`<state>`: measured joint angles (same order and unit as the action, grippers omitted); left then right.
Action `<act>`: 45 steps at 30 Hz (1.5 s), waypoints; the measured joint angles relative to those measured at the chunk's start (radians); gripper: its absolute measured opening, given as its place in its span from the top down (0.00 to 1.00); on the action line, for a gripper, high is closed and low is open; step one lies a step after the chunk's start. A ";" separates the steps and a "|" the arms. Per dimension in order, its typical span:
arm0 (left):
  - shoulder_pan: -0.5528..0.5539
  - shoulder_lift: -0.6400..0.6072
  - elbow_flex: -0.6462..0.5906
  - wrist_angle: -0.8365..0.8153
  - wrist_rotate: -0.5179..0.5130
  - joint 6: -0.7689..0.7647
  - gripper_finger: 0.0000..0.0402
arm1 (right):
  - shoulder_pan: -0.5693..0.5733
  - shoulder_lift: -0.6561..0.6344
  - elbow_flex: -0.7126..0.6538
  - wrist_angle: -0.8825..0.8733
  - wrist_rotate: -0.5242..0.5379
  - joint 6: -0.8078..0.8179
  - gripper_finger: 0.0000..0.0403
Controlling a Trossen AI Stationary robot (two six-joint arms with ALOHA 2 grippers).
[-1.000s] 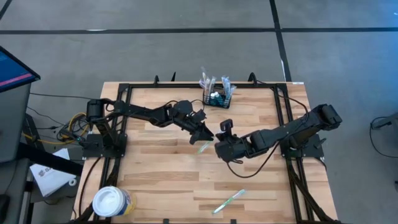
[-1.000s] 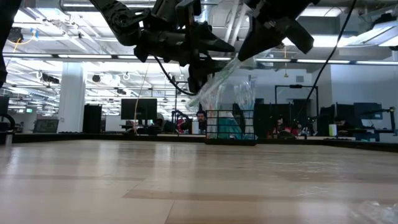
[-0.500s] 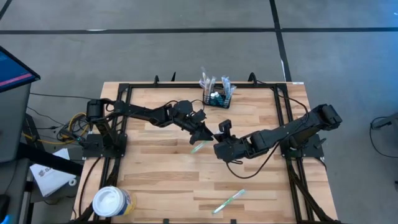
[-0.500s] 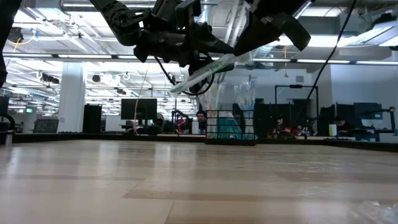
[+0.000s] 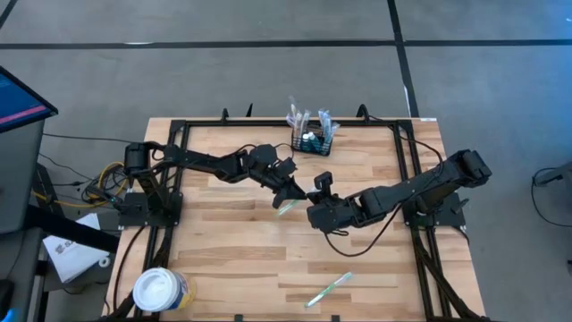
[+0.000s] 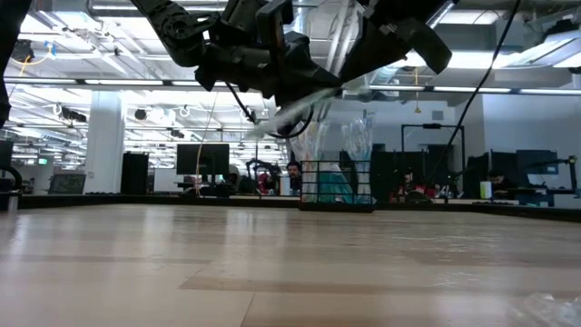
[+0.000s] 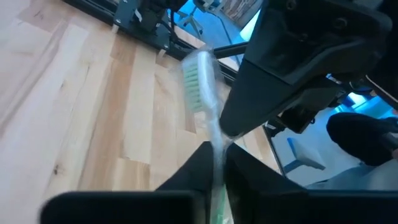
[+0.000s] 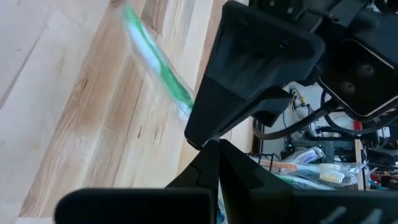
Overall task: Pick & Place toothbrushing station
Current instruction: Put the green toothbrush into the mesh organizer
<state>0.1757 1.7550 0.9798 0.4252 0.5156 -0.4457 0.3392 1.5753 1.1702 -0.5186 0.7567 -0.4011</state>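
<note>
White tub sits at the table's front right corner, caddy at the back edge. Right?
Wrong corner. The high view shows the white tub at the table's front left corner, on the left arm's side. The wire-mesh caddy does stand at the back edge.

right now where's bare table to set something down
Bare wood: the near middle between the white tub and the loose toothbrush, and the back-left corner. Crowded: mid-table, where the left gripper and right gripper share a toothbrush, and around the caddy.
</note>
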 joint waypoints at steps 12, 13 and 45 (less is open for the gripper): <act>0.000 0.000 0.000 -0.005 -0.014 0.032 0.98 | 0.014 0.000 -0.001 0.003 0.000 -0.026 1.00; 0.000 0.000 0.000 -0.005 -0.016 0.040 0.98 | 0.014 0.000 -0.001 0.003 0.000 -0.026 1.00; 0.061 -0.001 0.000 0.102 -0.196 0.119 0.98 | 0.020 -0.111 -0.038 -0.178 -0.106 0.296 0.75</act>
<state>0.2363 1.7542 0.9802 0.5270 0.3195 -0.3269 0.3596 1.4642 1.1317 -0.6961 0.6510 -0.1048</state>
